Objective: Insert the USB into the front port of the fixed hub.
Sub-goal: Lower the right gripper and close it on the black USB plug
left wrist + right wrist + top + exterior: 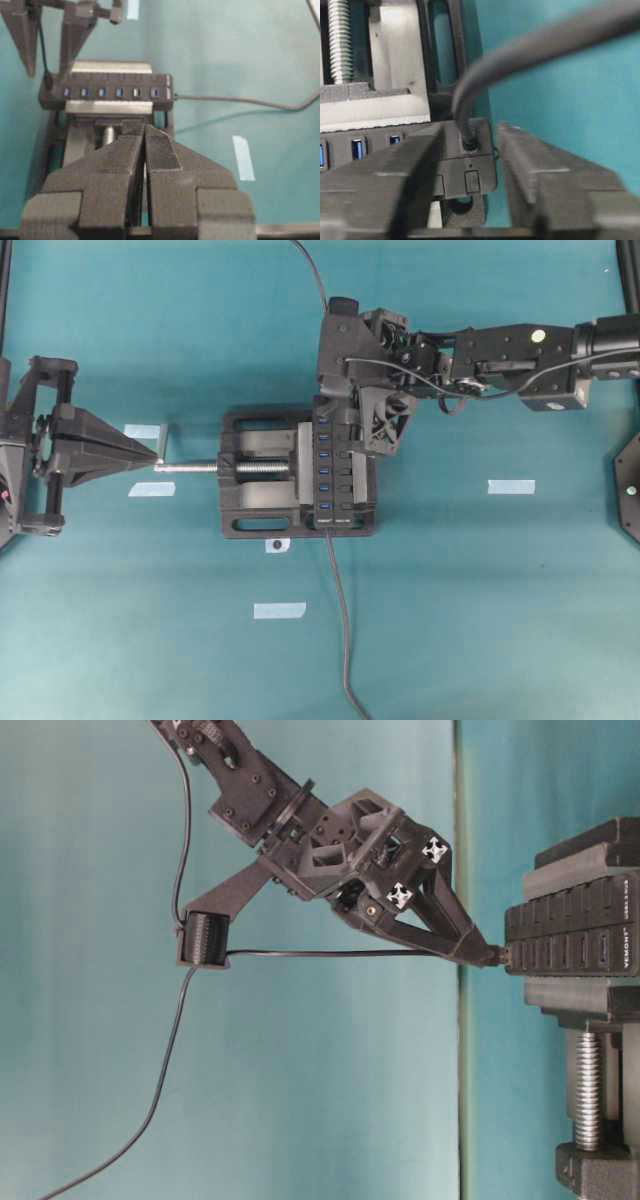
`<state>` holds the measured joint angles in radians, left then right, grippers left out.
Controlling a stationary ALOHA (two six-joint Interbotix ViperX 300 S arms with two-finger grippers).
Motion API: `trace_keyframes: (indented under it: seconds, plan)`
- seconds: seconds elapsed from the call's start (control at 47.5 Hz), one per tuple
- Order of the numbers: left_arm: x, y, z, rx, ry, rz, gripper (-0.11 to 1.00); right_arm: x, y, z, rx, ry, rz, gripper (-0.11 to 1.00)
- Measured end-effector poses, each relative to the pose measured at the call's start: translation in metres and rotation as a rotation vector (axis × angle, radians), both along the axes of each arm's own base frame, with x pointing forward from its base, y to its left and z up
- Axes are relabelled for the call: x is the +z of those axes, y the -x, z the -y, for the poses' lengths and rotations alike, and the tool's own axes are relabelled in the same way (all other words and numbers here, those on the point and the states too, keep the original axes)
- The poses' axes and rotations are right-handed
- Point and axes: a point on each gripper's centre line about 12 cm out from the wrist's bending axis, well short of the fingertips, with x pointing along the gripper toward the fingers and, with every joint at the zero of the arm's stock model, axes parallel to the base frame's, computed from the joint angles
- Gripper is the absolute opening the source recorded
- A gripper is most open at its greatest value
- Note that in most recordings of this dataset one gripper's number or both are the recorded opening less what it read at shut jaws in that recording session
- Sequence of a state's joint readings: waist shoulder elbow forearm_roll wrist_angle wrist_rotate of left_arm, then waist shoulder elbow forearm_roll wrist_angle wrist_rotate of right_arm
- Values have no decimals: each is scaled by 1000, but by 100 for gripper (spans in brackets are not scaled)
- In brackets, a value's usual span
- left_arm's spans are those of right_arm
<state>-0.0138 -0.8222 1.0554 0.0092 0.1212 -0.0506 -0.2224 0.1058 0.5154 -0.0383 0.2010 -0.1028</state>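
The fixed hub (327, 475) is a long black strip with blue ports, clamped in a vise. The USB (468, 141) sits plugged into the hub's end face (470, 165), its cable arching up and away. My right gripper (471, 127) is open, one finger on each side of the plug with gaps showing. From table level its tips (480, 952) point at the USB (497, 957) against the hub (575, 940). In the left wrist view the USB (47, 80) stands at the hub's (107, 92) left end. My left gripper (145, 127) is shut and empty, with its tips (160, 462) held well above the vise screw's height.
The black vise (255, 510) with a silver screw (200, 467) holds the hub at the table's middle. The hub's own lead (340, 620) runs to the near edge. The USB cable (320, 953) passes through a clip on the right arm. Tape strips (511, 486) (279, 610) mark the cloth.
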Motion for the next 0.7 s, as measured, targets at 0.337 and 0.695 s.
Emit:
trace_keyframes:
  seconds: [0.337,0.695]
  plan:
    - [0,0,0,-2,0,0,0,0,-2,-3,7,1,12,12]
    - [0,0,0,0,3,0,0,0,-2,-5,13,1,12,10]
